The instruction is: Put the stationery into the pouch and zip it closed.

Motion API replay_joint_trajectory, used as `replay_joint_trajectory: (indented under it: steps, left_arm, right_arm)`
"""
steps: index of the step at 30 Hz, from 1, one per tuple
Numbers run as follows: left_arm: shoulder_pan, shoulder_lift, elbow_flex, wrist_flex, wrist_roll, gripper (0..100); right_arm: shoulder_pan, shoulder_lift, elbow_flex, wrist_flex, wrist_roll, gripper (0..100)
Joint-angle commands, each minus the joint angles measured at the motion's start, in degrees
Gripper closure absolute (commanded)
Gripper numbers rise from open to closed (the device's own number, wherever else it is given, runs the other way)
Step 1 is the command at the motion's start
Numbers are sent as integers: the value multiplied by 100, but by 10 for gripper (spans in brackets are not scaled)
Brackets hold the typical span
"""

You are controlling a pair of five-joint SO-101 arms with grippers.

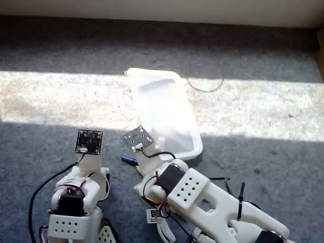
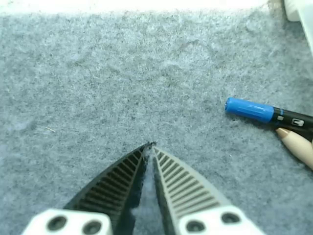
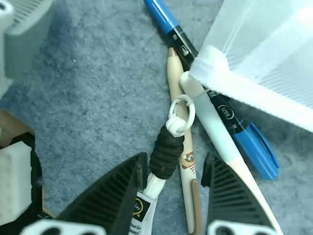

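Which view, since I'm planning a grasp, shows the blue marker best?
The right wrist view: the blue marker lies nearly full length, both blue ends showing, its middle behind the pouch corner. The left wrist view catches one blue cap and some black barrel; the high view, just a blue tip beside an arm.

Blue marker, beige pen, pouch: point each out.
blue marker (image 3: 257, 150), right wrist view, on its blue cap.
beige pen (image 3: 174, 81), right wrist view, on its barrel.
pouch (image 1: 164, 109), high view, on its translucent side.
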Motion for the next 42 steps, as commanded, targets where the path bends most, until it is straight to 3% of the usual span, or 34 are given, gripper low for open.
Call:
replay_joint_trajectory:
  steps: [1,12,19,26,39,42]
  left_arm:
    - [84,-57,127,35,44,993]
    - [84,-57,127,35,44,993]
    - [84,-57,127,35,44,993]
    - [84,-57,127,35,44,993]
    - [84,-57,127,35,44,993]
    - [84,-57,127,35,44,993]
  right_arm:
    - [-66,4,119,-374,0,814]
    - [-66,4,1042,-1402,0,815]
    - [-66,4,1095,-1402,0,819]
    - [-66,4,1095,-1402,44,954]
    - [-66,-57,1042,-1068,70,957]
    - [-4,-66,936,-681,651,958]
